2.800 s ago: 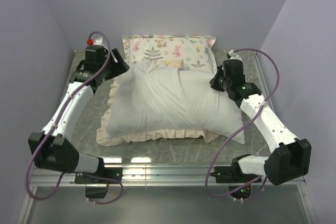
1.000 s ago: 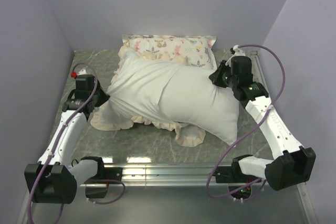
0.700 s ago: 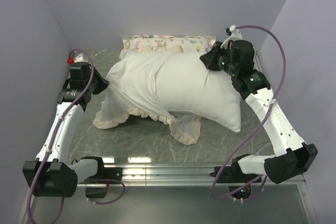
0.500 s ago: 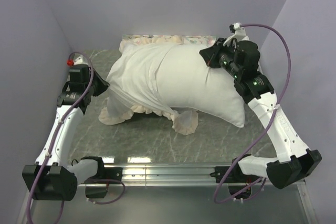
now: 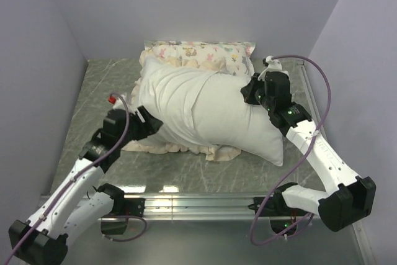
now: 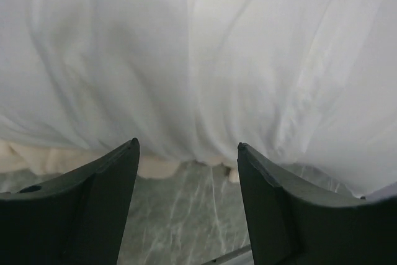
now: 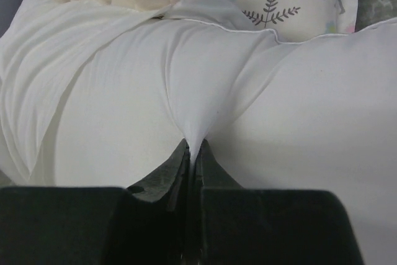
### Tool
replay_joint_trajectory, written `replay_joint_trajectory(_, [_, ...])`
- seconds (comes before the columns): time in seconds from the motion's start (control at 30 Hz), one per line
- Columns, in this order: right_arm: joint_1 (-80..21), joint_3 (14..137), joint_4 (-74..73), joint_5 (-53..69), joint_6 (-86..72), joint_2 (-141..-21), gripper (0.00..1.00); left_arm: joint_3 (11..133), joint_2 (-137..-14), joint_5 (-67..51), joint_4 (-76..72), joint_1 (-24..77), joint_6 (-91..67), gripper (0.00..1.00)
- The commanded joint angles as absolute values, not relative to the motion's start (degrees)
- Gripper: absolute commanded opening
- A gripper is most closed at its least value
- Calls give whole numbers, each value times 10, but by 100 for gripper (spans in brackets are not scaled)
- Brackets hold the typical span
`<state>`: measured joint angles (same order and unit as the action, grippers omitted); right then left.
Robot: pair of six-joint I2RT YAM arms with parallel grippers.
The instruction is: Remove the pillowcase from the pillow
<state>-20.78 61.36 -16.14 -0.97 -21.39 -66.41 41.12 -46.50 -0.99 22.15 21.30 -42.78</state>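
Sprawled across the middle of the grey marbled bench (image 5: 99, 85): a large plump plain white rectangular pillow (image 5: 254, 128), bare at its right end, sheathed over its left part in a cream-white fabric pillowcase (image 5: 170, 94) creased in long folds. Bunched along the near edge and lying on the bench, the cover's cream ruffled frill (image 5: 180, 148). Wedged behind, against the back wall, a smaller pastel animal-and-tree print pillow (image 5: 198, 51), partly overlapped by the big one.

At the pillow's bare right part, the right hand (image 5: 249, 93). Clenched tight in its own wrist view (image 7: 191, 147), fingers pressed together on a small tent of the white cloth pulled up from the pillow's surface.

Low at the near left side of the covered end, the left hand (image 5: 151, 125). Released in its wrist view (image 6: 186, 147): dark fingers (image 6: 99, 203) spread well apart, nothing between them, white folds filling the view just ahead, a strip of frill and marble below. Whether the tips touch the cloth cannot be told.
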Motion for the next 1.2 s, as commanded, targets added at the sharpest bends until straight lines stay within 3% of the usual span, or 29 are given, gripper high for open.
replay_joint_trajectory(0.0, [-227, 636, -129, -37, -201, -624, 13, 330, -446, 37, 156, 308, -523, 70])
replay_joint_trajectory(0.03, [-228, 637, -134, -48, -197, -618, 19, 313, -448, 51, 144, 330, -533, 70])
replay_joint_trajectory(0.07, [-236, 636, -137, -56, -194, -611, 34, 286, -463, 80, 131, 350, -540, 71])
replay_joint_trajectory(0.17, [-250, 635, -149, -71, -192, -578, 56, 260, -508, 124, 80, 406, -558, 72])
replay_joint_trajectory(0.27, [-275, 623, -154, -82, -192, -552, 66, 250, -543, 159, 22, 431, -559, 73])
replay_joint_trajectory(0.6, [-374, 495, -154, -138, -209, -491, 73, 257, -668, 219, -100, 439, -519, 72])
replay_joint_trajectory(0.67, [-388, 466, -151, -157, -214, -494, 75, 263, -699, 207, -103, 439, -519, 66])
replay_joint_trajectory(0.7, [-390, 459, -147, -163, -217, -498, 76, 265, -709, 207, -103, 446, -521, 61])
replay_joint_trajectory(0.77, [-395, 443, -139, -164, -221, -503, 77, 269, -730, 219, -101, 452, -526, 35])
replay_joint_trajectory(0.8, [-396, 441, -136, -165, -223, -508, 77, 272, -734, 225, -85, 454, -533, 22])
replay_joint_trajectory(0.83, [-397, 442, -136, -169, -224, -509, 77, 282, -733, 232, -70, 455, -533, 1])
replay_joint_trajectory(1.0, [-401, 464, -159, -192, -209, -493, 74, 339, -631, 319, 52, 501, -511, 1])
replay_joint_trajectory(1.17, [-403, 542, -203, -206, -198, -482, 74, 516, -526, 403, 218, 566, -473, 0])
